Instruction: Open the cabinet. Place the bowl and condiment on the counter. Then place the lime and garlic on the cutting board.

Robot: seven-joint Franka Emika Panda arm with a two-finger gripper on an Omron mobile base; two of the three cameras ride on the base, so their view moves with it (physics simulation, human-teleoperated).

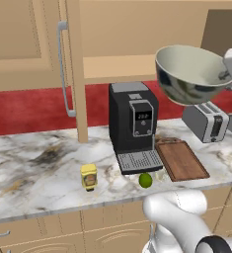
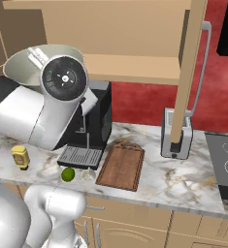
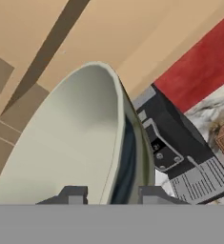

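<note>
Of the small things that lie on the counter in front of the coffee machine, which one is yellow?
The condiment bottle, standing left of the coffee machine. The lime is round and green, and the garlic beside it is whitish.

Illumination is even and diffuse across all views, with no single visible source. Soft shadows fall beneath the cabinet (image 1: 48,44) and coffee machine (image 1: 132,123). The bowl (image 3: 85,138) interior shows a mild sheen. Rendering is slightly soft overall; no edge distortion is evident.
</note>
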